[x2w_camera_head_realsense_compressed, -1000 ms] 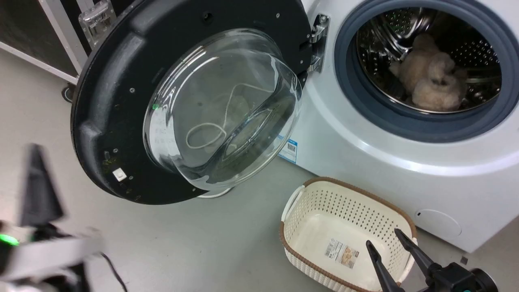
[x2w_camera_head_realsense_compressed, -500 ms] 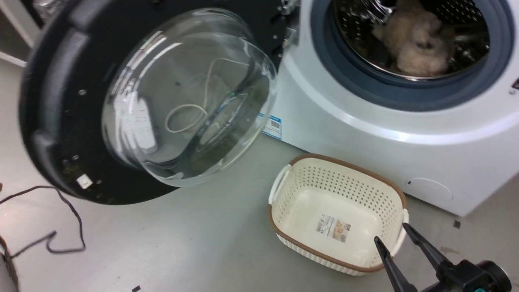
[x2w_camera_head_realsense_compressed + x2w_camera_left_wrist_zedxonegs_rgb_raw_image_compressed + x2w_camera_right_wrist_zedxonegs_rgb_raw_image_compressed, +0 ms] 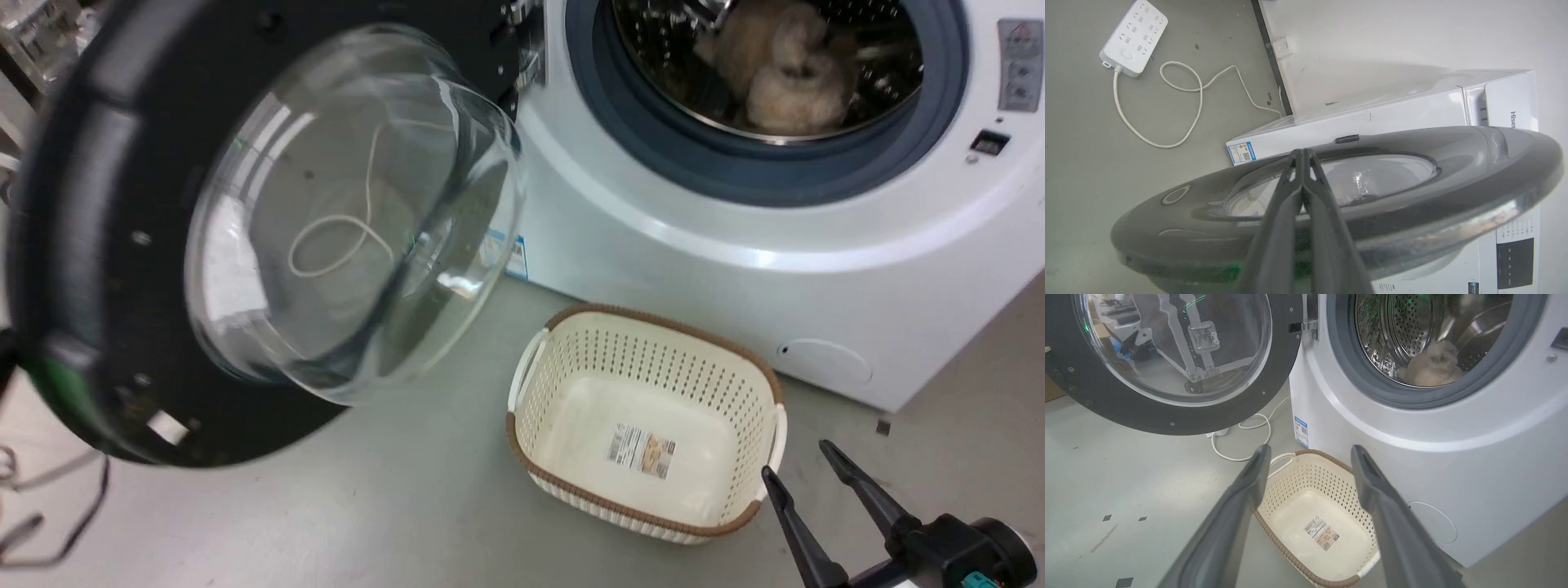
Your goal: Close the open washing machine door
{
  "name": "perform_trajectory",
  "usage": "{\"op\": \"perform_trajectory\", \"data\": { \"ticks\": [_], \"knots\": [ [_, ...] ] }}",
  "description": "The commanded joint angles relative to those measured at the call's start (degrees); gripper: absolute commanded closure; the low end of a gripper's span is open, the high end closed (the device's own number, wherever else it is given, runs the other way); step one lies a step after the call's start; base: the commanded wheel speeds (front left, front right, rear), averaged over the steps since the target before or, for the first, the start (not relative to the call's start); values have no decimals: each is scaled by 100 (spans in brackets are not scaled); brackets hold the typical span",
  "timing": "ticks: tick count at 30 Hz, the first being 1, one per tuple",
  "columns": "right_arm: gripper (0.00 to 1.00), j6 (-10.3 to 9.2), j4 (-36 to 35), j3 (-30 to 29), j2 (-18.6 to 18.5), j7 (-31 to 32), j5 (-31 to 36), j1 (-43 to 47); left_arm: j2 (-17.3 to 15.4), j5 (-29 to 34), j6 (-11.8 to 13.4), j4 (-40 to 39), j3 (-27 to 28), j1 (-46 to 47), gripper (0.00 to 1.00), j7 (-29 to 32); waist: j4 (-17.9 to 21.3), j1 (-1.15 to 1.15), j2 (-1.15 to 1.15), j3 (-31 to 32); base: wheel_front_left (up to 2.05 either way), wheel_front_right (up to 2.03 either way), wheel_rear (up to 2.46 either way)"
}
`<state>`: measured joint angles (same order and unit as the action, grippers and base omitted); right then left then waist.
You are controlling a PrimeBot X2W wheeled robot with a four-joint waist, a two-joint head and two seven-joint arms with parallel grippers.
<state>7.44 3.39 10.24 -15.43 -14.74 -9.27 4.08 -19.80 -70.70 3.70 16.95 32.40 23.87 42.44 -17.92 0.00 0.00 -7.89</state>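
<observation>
The washing machine door [image 3: 90, 245] hangs open at nine o'clock of the washing machine [image 3: 653, 237]. It is likely stiff and heavy with slick glass, so push its black rim. The left claw [image 3: 1302, 154] is clenched empty, the right claw [image 3: 796, 459] released.

The floor [image 3: 326, 523] is smooth pale grey, evenly lit, with a few small dark squares [image 3: 1106, 517] stuck to it. A plain white wall [image 3: 1392, 32] meets it at a black skirting strip [image 3: 1274, 61], with a small white socket [image 3: 1282, 45] set low on the wall. A white power strip [image 3: 1133, 36] lies on the floor, its white cable [image 3: 1200, 94] looping toward the wall. A thin dark cable [image 3: 104, 490] trails at the left. A cream perforated basket [image 3: 653, 359] with a brown rim stands on the floor. Blurred clutter [image 3: 33, 33] far left may be shelving.
</observation>
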Motion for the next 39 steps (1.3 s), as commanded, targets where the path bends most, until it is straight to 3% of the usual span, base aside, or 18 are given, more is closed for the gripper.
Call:
{"op": "perform_trajectory", "data": {
  "ticks": [1,6,15,21,30,39],
  "knots": [
    [0,5,14,-17,38,-26,-38,-49,94,-41,-43,-35,-38,-112,100,66,-3,0,0,72,0,0,0],
    [0,5,120,-128,218,-26,27,-27,422,-297,-106,-651,-128,-701,100,525,-26,0,0,344,0,0,0],
    [0,5,254,-410,541,-26,203,28,1426,-691,-213,-1520,-481,-1734,100,865,148,0,0,788,0,0,0],
    [0,5,279,-515,581,-26,268,42,1674,-1159,-350,-1767,-969,-2341,100,751,522,0,0,826,0,0,0],
    [0,5,285,-480,431,-26,176,-81,1691,-2282,-590,-1890,-2971,-2930,100,-662,1400,0,0,519,0,0,0],
    [0,5,234,-449,227,-26,-13,-352,1692,-2920,-958,-1364,-4373,-2112,100,-2137,2513,0,0,-53,0,0,0]
  ]
}}
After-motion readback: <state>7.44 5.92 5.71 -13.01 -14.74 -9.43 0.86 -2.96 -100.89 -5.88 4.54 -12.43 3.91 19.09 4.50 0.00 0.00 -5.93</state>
